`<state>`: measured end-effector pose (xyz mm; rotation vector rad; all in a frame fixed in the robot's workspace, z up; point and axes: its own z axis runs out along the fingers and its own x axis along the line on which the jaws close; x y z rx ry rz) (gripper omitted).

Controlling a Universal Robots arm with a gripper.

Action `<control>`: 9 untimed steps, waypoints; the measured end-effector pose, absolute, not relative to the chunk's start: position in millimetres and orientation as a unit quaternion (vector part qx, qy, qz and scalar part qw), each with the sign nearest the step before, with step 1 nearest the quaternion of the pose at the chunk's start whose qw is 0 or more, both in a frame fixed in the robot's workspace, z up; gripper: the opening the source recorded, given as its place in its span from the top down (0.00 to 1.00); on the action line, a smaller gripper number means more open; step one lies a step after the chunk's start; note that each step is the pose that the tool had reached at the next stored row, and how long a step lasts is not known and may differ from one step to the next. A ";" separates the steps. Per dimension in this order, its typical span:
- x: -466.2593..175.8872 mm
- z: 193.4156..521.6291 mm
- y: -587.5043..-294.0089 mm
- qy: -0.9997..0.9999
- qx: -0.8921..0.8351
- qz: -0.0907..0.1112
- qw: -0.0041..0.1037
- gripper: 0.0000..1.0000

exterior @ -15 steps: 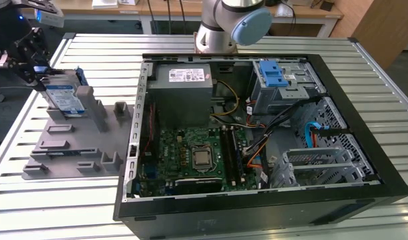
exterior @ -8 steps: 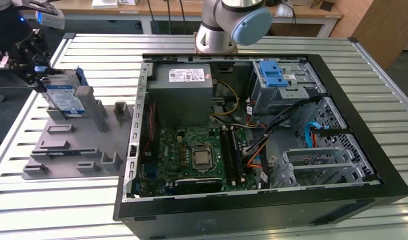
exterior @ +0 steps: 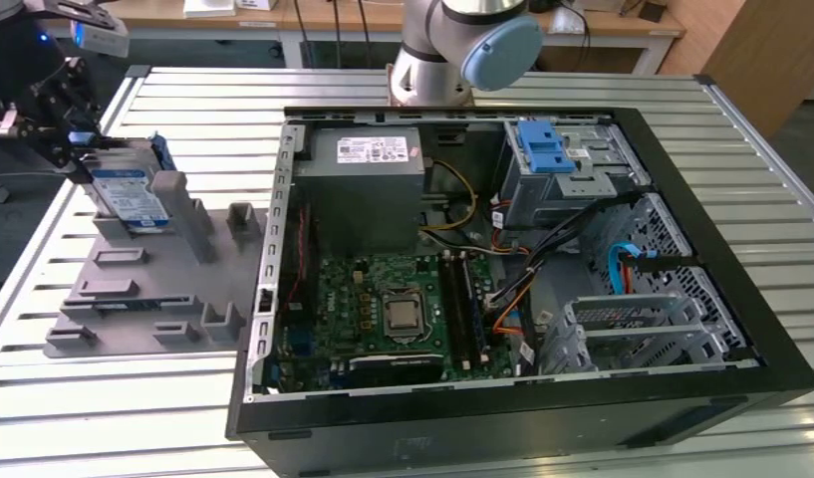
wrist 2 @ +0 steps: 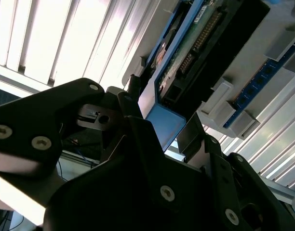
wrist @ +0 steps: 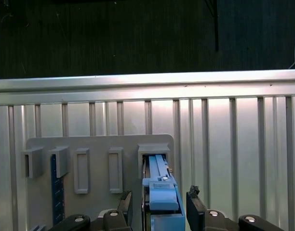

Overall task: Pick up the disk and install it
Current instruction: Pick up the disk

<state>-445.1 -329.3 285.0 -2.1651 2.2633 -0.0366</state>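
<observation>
On the grey fixture (exterior: pixel 131 287), parted fingers (wrist: pixel 194 206) flank the disk (wrist: pixel 161 192); computer case (exterior: pixel 486 423) beside.

Robotics lab: slatted bench (exterior: pixel 180 418), opened computer (exterior: pixel 513 433)

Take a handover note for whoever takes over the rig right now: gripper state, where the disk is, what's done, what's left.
Gripper: open, one finger on either side of the flat silver hard disk in its blue plastic carrier frame, not closed on it.
Disk: standing on edge in a slot of the grey plastic holder tray, to the exterior view's left of the open black computer case.
Done: gripper lined up on the disk.
Left: disk not yet picked up, not yet installed.
</observation>
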 end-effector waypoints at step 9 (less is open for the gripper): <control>-445.1 285.9 -329.2 0.723 -0.691 -0.012 0.005 0.44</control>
